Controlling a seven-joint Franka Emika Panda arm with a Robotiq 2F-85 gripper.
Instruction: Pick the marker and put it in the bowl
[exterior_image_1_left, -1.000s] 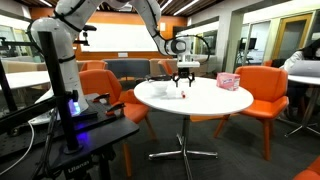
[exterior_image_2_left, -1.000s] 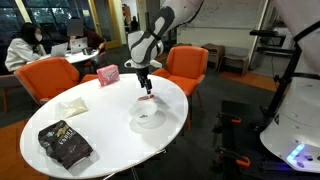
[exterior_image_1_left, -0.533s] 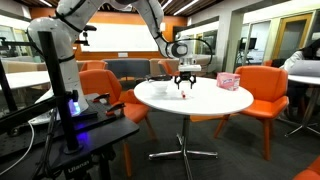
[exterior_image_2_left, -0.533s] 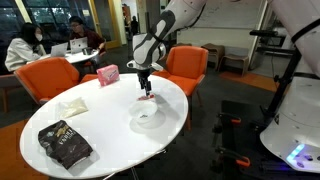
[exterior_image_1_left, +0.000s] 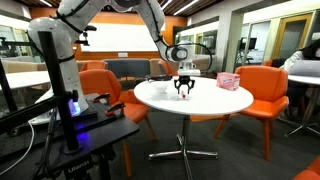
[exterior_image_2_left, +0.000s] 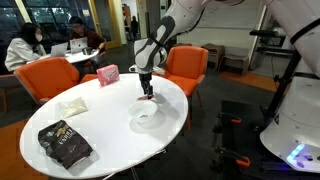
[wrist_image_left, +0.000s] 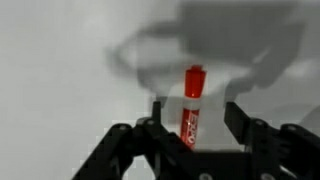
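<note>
Fingers (wrist_image_left: 243, 128) of the black gripper (wrist_image_left: 192, 140) stood apart.
Between them lay the slim red marker (wrist_image_left: 190, 105), untouched.

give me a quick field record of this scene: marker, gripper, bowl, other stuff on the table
marker: red marker lying on the white table, between the fingers
gripper: gripper low over the marker; whether shut on it cannot be told
bowl: whitish bowl, apart from the marker, nothing visible inside
other: pink box, dark bag

Office lounge: orange chairs (exterior_image_1_left: 262, 88), glass-walled rooms (exterior_image_1_left: 262, 38).
</note>
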